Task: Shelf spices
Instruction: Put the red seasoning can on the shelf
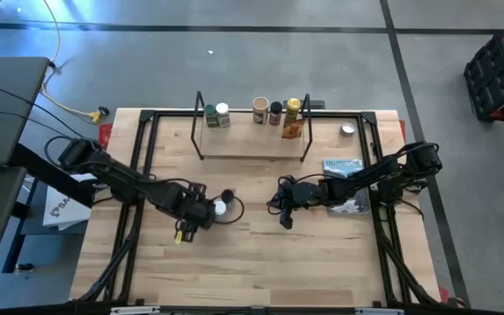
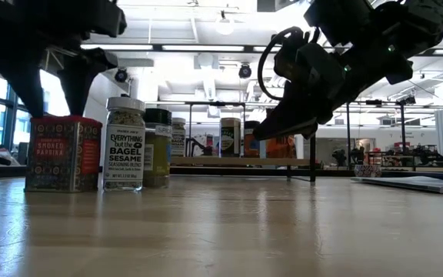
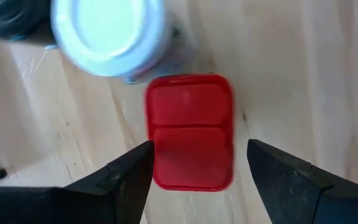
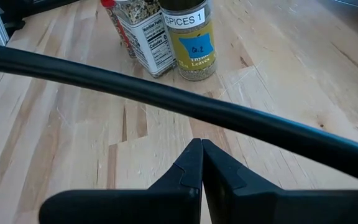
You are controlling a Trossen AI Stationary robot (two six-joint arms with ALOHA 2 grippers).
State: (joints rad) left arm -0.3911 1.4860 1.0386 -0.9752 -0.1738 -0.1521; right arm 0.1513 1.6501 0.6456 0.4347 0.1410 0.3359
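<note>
1. Red tin lid [image 3: 190, 130] sits directly below the left gripper [image 3: 194, 168]; the fingers stand wide, one on each side of the lid, not yet touching it.
2. Centre the fingers on the two long sides of the paprika tin [image 2: 63, 153] before closing; judged from the square body, an off-centre grip would twist it.
3. Note the white-lidded seasoning jar [image 3: 107, 31] just beside the tin, and the black-lidded jar [image 2: 158, 146] next to that. Descend straight, lift straight, to avoid tipping either.
4. Right gripper [image 4: 201, 165] hangs above bare tabletop near mid-table, fingers pressed together, holding nothing.
5. Shelf [image 1: 252, 144] lies at the far side of the table [image 1: 261, 262], with several jars already grouped on it; open plank remains in front of them.
6. Route the tin between the wire uprights [image 1: 199, 122]; the grey-blue booklet [image 1: 343, 165] and silver disc [image 1: 347, 129] lie clear to the right.
</note>
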